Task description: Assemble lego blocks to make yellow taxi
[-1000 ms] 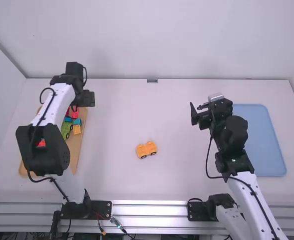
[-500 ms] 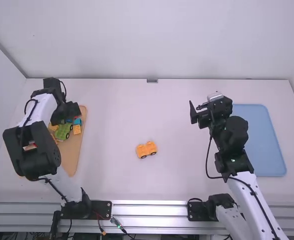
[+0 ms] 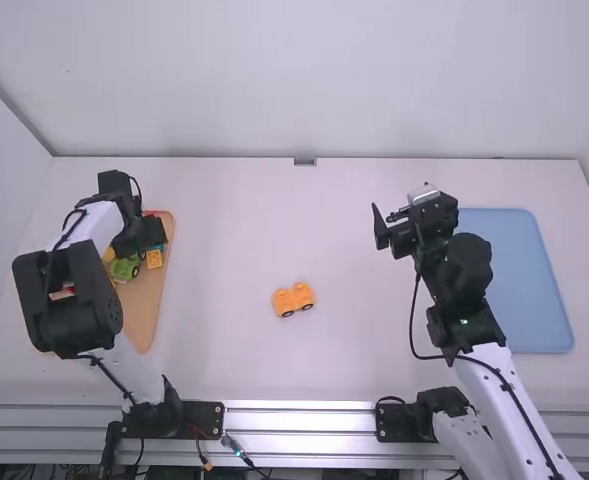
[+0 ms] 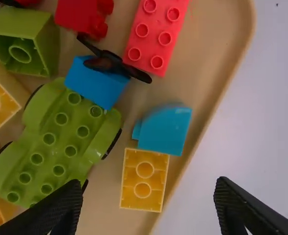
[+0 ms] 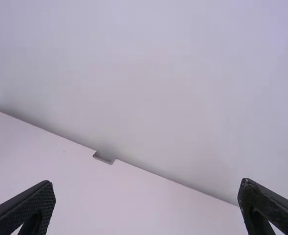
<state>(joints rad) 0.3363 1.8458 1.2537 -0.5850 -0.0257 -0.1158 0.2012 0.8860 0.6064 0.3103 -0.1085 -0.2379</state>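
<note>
My left gripper (image 3: 152,236) hangs over the tray of blocks at the left. In the left wrist view the left gripper (image 4: 147,208) is open, with a small yellow block (image 4: 144,180) below, between its spread fingers. A teal sloped block (image 4: 164,130) lies beside that yellow block. Across from them is a green wheeled base (image 4: 60,142). An orange-yellow wheeled base (image 3: 294,299) stands alone on the middle of the table. My right gripper (image 3: 394,228) is held up right of the middle; in the right wrist view the right gripper (image 5: 146,203) is open and holds nothing.
The wooden tray (image 3: 152,300) also holds a red block (image 4: 156,34), a blue block (image 4: 96,83), a green block (image 4: 24,41) and a dark propeller-like piece (image 4: 112,66). A blue tray (image 3: 524,280) lies at the right, behind the right arm.
The left arm has swung left and toward the camera over the tray, then slightly back to the right. The right gripper has shifted slightly left. The orange-yellow base has stayed put.
</note>
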